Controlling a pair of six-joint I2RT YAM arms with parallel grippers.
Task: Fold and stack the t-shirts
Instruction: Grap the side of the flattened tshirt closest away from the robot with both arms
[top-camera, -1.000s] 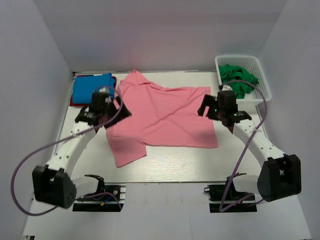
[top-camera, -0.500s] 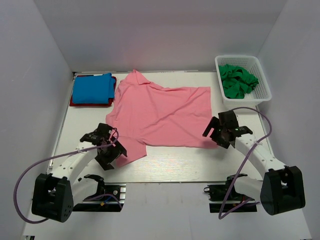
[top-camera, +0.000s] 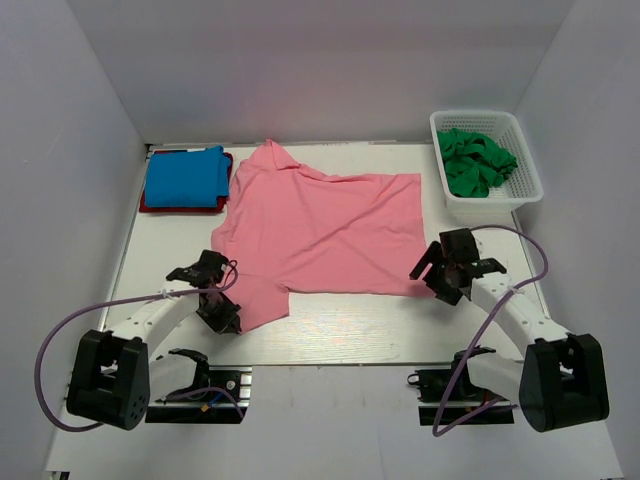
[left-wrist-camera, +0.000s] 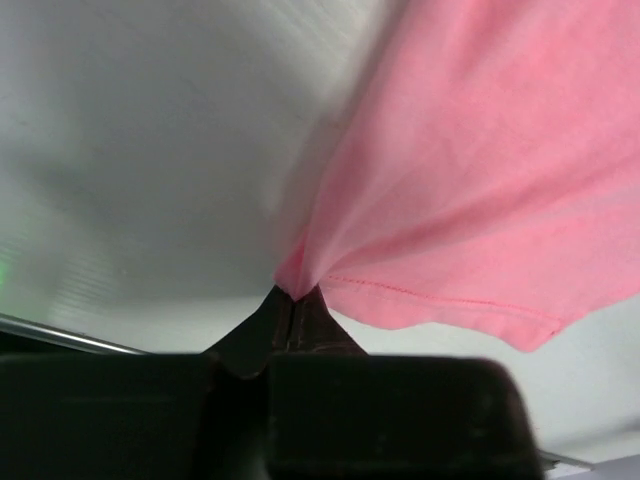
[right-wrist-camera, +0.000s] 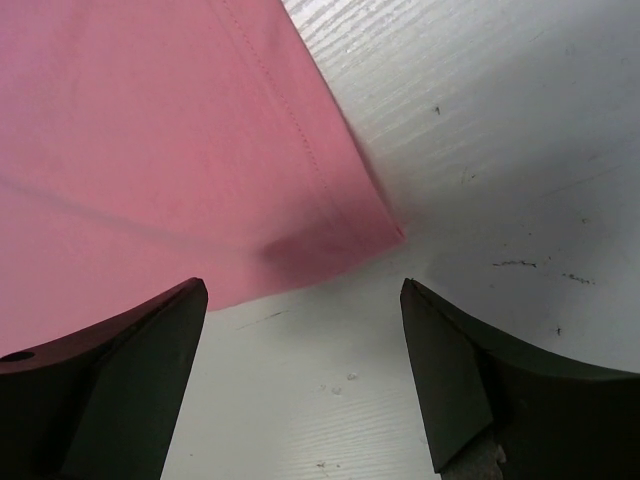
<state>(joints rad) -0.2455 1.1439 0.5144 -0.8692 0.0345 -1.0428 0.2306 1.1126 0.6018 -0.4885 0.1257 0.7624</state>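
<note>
At the far left corner of the surface (top-camera: 340, 322) a folded blue t-shirt (top-camera: 185, 175) lies on a red t-shirt (top-camera: 160, 208), whose edge shows around it.

Nearer the arms, the left tool (top-camera: 222, 318) is low over the surface and clenched on the pink t-shirt (top-camera: 320, 230). In the left wrist view its fingertips meet on a bunched pinch of pink cloth (left-wrist-camera: 293, 300), beside a stitched edge. The part it grips is the flap that reaches to the near left.

The pink t-shirt lies spread flat in the middle of the surface. Its long axis runs roughly left to right, and a straight hemmed edge faces right.

The right tool (top-camera: 432, 280) hangs at the near right corner of that shirt. Its jaws are spread wide and hold nothing. The right wrist view shows the hemmed corner between the two fingers (right-wrist-camera: 150, 370), touching neither.

At the far right a white basket (top-camera: 520, 190) holds crumpled green t-shirts (top-camera: 475, 160).
</note>
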